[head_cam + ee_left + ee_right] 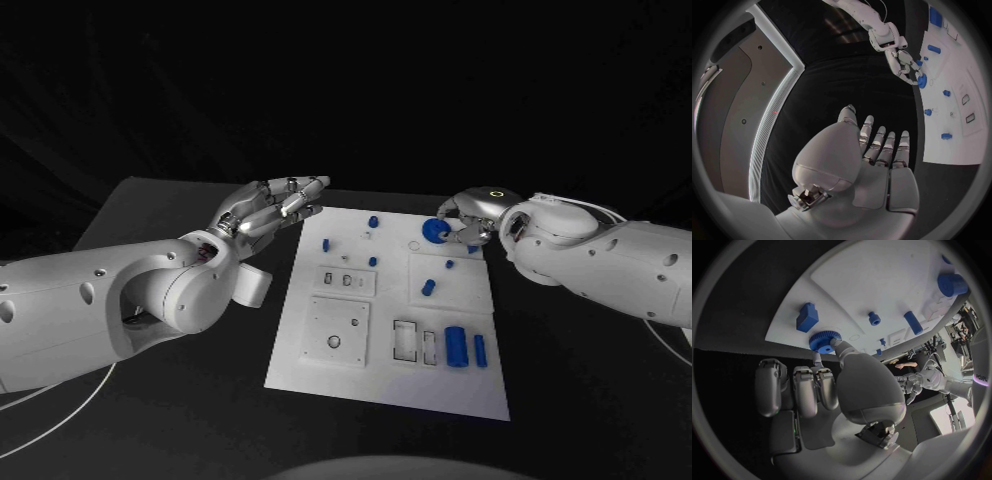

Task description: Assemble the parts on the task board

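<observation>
Your right hand [472, 222] sits at the far right corner of the task board [346, 372] in the head view, pinching a blue ridged wheel [433, 230] there; your left hand [271, 211] hovers beside the board's far left edge over the black surface [173, 420], fingers extended and holding nothing. The left wrist view shows that open palm [879, 155], with the right hand [901, 62] on the wheel [922, 81]. In the right wrist view, thumb and fingertip [819, 359] grip the wheel [824, 340] at the board's edge [786, 335].

Black table [173, 210] under dim light; black drape [346, 90] hangs behind it. Grey wall panel [736, 100] edged by a lit white strip [773, 115].
</observation>
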Robot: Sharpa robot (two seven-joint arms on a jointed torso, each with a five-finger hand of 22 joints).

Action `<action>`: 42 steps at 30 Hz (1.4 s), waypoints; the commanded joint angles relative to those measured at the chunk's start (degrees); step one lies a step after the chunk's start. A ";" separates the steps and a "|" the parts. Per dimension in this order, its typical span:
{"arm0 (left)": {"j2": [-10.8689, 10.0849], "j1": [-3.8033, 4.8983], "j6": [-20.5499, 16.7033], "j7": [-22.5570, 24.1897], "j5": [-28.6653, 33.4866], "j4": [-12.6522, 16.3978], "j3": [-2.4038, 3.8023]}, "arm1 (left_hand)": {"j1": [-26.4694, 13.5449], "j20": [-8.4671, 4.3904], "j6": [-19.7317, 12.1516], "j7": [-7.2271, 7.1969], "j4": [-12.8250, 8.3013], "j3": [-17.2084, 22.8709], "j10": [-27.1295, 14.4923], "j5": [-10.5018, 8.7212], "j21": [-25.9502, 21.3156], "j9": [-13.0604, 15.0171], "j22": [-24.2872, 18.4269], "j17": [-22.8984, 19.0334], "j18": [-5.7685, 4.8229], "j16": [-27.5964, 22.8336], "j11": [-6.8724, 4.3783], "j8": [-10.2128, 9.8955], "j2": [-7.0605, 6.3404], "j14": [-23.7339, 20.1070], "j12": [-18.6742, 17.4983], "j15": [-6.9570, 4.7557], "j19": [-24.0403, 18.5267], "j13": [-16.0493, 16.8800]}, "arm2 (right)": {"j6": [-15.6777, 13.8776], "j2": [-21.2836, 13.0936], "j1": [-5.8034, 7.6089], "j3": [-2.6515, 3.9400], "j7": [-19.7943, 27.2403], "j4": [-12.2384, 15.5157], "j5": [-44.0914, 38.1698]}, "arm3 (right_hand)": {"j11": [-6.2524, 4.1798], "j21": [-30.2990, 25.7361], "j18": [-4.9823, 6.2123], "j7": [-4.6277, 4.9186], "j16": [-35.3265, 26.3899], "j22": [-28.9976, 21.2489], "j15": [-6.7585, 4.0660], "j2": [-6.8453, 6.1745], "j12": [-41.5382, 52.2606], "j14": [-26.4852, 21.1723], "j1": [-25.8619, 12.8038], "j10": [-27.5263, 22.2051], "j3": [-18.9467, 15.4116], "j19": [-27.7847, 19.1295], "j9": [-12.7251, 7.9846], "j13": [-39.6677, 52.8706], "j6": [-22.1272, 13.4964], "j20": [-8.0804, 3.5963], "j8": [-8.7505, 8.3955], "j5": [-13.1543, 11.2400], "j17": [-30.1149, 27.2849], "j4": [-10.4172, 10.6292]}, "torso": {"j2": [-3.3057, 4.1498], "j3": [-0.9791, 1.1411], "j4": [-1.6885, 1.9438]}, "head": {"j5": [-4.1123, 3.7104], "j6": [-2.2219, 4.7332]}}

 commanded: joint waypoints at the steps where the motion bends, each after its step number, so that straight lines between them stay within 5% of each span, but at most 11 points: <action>1: 0.06 0.03 1.15 0.15 -0.33 0.17 0.04 | 0.53 -0.03 0.12 1.04 -0.11 0.34 0.40 0.29 0.23 0.02 0.06 0.08 -0.74 0.12 0.12 0.34 -0.14 0.33 0.17 0.00 0.44 0.05 | 1.52 0.39 -0.19 -0.06 0.23 -0.38 -0.45 | 0.07 -0.35 -0.27 0.04 0.20 11.35 0.20 0.05 0.21 5.97 -0.29 5.95 0.18 -0.01 0.33 15.07 0.39 0.14 0.30 -0.43 15.08 0.28 | 0.01 -0.03 -0.04 | 0.11 -0.02; 18: 0.25 0.02 1.36 0.06 -0.62 -0.04 0.04 | 0.55 -0.02 0.10 1.10 -0.10 0.32 0.51 0.33 0.29 0.02 0.08 0.08 -0.82 0.22 0.20 0.39 -0.23 0.36 0.31 0.06 0.53 0.06 | 2.74 1.13 -0.78 -0.05 1.13 -1.20 0.03 | -0.90 -0.81 -0.17 -1.28 0.20 11.27 -0.56 -0.88 0.21 5.97 0.94 5.95 1.95 -0.22 5.52 15.07 4.81 -0.46 5.02 6.62 15.08 -1.60 | 0.05 -0.07 -0.03 | 0.25 -0.22; 27: 0.33 -0.18 1.51 0.16 -0.73 -0.60 0.01 | 0.55 -0.03 0.06 1.12 -0.10 0.32 0.50 0.34 0.28 0.01 0.07 0.08 -0.84 0.24 0.22 0.39 -0.25 0.36 0.30 0.07 0.51 0.05 | -0.46 0.48 -0.85 -0.05 2.44 -0.71 -0.10 | -1.44 -0.41 -0.33 -1.86 0.20 11.48 -1.08 -2.16 0.21 5.97 -1.09 5.95 2.17 0.40 9.84 15.07 5.93 -0.96 7.93 12.08 15.08 -0.85 | -0.01 -0.03 0.00 | 0.36 -0.35; 42: 0.00 -0.26 1.47 0.04 -0.74 -0.85 -0.02 | 0.48 -0.03 0.08 1.15 -0.03 0.30 0.59 0.37 0.29 0.01 0.07 0.07 -0.91 0.30 0.27 0.44 -0.24 0.36 0.44 0.12 0.53 0.06 | -3.64 -2.13 0.64 0.00 3.74 4.87 0.51 | -1.72 -0.07 -0.45 -1.95 0.20 11.63 -1.45 -3.43 0.21 5.97 -3.30 5.95 3.39 0.91 11.20 15.07 7.25 -1.37 8.31 16.80 15.08 1.43 | -0.05 -0.05 -0.15 | 0.53 -0.35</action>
